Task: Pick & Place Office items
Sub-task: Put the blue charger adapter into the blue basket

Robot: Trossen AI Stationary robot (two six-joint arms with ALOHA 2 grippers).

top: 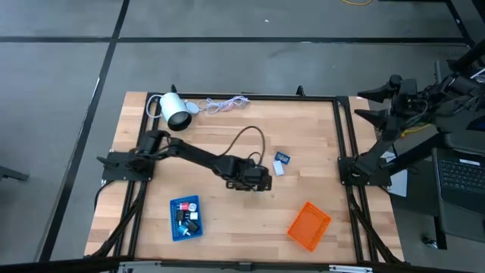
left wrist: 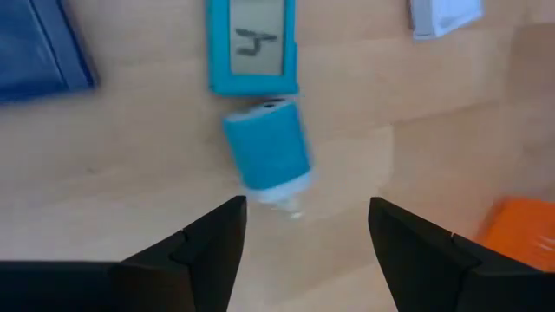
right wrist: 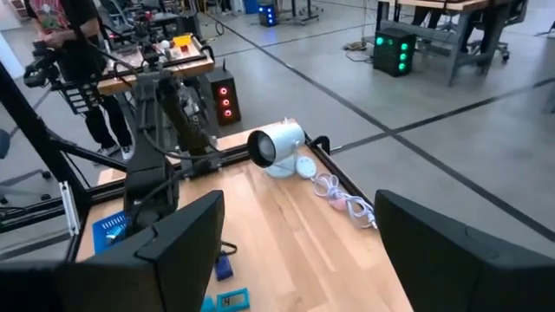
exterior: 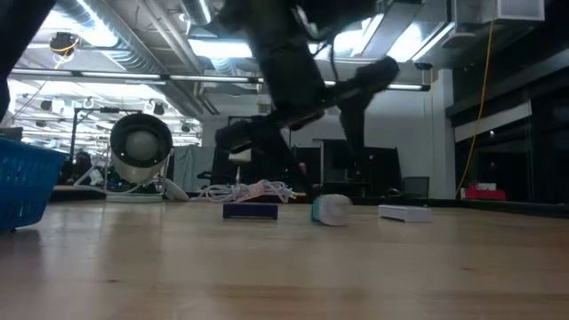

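Note:
My left gripper is open and hovers over the table's middle, pointing down. Just ahead of its fingertips lies a small teal cylinder with a white end, on its side on the wood. Beyond the cylinder are a teal piece with a small screen, a navy piece and a white piece. Other small pieces sit in the blue mesh tray. My right gripper is open and parked off the table's right edge.
The orange mesh tray lies near the table's near right corner. A white cylindrical lamp with its coiled cord sits at the far edge. A laptop stands off the table to the right. A person stands in the room beyond.

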